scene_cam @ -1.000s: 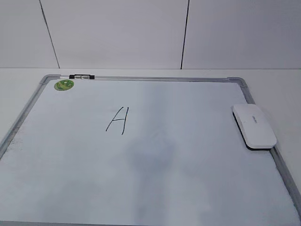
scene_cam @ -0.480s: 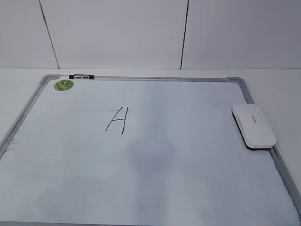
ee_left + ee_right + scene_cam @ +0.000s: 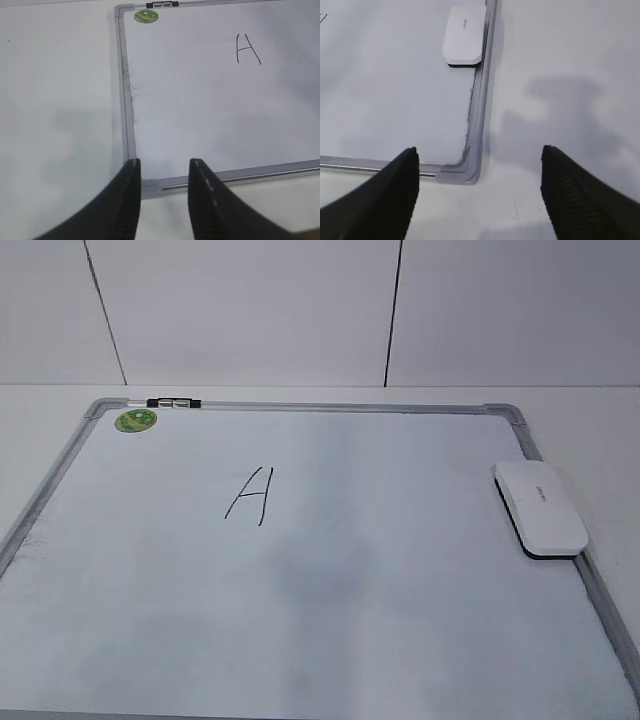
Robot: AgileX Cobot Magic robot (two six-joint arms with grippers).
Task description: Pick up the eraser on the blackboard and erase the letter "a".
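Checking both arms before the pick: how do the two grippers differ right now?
The left gripper has its jaws fairly close together; the right gripper has them spread wide. The left hangs over the board's near left corner, the right over its near right corner, with the eraser ahead. Both hold nothing.

Left gripper (image 3: 164, 172) seen above near-left corner of blackboard (image 3: 131, 150), jaws slightly parted, nothing held. Green sticker (image 3: 146, 16) at far corner; capital "A" (image 3: 248, 49) written upper right.

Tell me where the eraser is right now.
In the exterior view the eraser lies flat on the right side of the blackboard, against its right frame edge, well right of the written letter.
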